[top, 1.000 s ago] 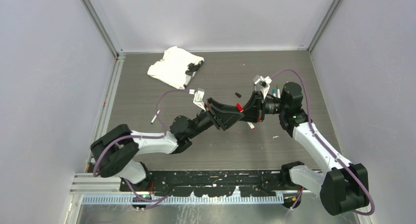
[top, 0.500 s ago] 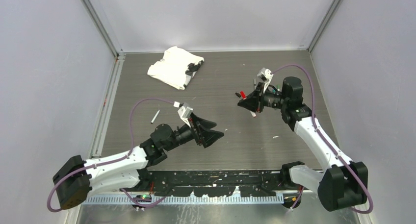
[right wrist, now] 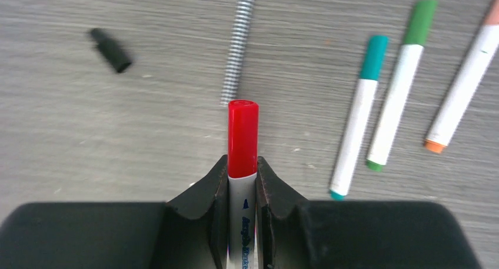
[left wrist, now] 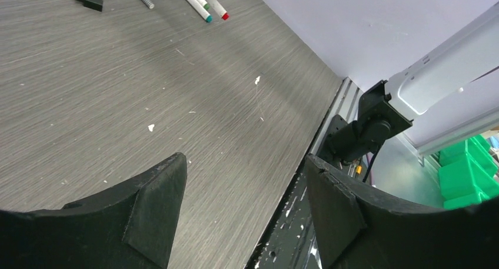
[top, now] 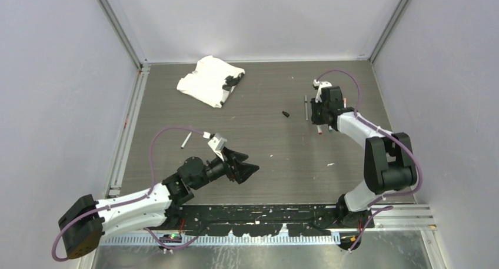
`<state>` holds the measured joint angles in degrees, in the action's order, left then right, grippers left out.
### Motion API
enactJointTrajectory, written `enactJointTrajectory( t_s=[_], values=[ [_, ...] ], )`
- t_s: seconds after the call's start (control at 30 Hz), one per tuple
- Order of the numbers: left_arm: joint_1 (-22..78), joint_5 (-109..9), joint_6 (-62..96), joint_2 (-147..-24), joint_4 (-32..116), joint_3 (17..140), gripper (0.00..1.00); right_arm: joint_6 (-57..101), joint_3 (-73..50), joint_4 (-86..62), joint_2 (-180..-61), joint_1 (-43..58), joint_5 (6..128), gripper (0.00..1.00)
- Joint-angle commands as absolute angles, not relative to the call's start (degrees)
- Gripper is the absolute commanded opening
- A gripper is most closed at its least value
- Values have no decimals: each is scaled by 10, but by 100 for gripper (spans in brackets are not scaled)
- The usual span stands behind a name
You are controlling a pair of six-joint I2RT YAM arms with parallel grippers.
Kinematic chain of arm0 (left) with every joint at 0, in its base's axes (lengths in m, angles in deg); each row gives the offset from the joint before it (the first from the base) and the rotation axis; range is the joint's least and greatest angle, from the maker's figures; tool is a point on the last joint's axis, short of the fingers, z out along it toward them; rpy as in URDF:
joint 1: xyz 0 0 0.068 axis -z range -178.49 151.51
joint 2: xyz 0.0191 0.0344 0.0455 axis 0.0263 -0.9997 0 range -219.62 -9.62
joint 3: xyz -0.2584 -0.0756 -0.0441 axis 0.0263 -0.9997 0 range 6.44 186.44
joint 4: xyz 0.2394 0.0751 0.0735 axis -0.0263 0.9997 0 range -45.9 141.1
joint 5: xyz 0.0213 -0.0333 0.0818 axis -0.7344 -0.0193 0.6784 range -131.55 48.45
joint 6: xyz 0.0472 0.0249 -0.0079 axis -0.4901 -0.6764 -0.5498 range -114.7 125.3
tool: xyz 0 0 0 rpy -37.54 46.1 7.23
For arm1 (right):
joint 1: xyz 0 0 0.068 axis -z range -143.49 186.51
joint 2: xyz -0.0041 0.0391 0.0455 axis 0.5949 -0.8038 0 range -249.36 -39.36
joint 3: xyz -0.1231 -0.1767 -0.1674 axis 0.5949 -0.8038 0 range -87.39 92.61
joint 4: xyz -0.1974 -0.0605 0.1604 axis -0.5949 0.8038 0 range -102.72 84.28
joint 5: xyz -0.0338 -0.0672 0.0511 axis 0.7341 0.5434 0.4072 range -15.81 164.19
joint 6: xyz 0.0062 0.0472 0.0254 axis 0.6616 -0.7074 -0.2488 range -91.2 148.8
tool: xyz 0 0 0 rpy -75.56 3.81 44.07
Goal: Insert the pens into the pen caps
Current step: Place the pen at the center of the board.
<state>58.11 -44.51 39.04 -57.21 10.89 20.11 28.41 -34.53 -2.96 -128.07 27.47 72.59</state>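
Right jaws clench the red-capped pen (right wrist: 242, 145) over the counter (right wrist: 88, 133), beside three capped pens (right wrist: 395, 104); left jaws hang released, empty. Dropped carelessly (it's round), it could roll into them.

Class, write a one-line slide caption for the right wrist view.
Right gripper jaws hold a red-capped pen; teal pen, green pen, orange pen and loose black cap lie beyond.

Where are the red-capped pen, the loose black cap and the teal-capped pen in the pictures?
red-capped pen (right wrist: 242, 186): right wrist view, white barrel below its cap.
black cap (right wrist: 110, 50): right wrist view, middle of its body.
teal-capped pen (right wrist: 357, 119): right wrist view, mid barrel.
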Motion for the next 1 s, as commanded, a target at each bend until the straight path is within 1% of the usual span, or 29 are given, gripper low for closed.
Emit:
enactJointTrajectory(
  t_s=[0.0,0.13,0.27,0.43,0.67,0.97],
  values=[
    [578,-421,369,-546,122,193,74,264,-309,-25,-1319,287,838,11],
    [578,-420,368,-528,128,183,75,246,-296,-22,-1356,306,855,14],
    [578,-404,370,-522,131,179,75,237,-287,-14,-1380,323,841,17],
    [578,-405,376,-523,131,179,75,231,-273,1,-1403,338,826,24],
    [578,-406,373,-523,147,187,75,230,-266,13,-1397,343,808,40],
    [578,-410,359,-529,194,211,75,253,-266,18,-1339,345,786,41]
  ],
)
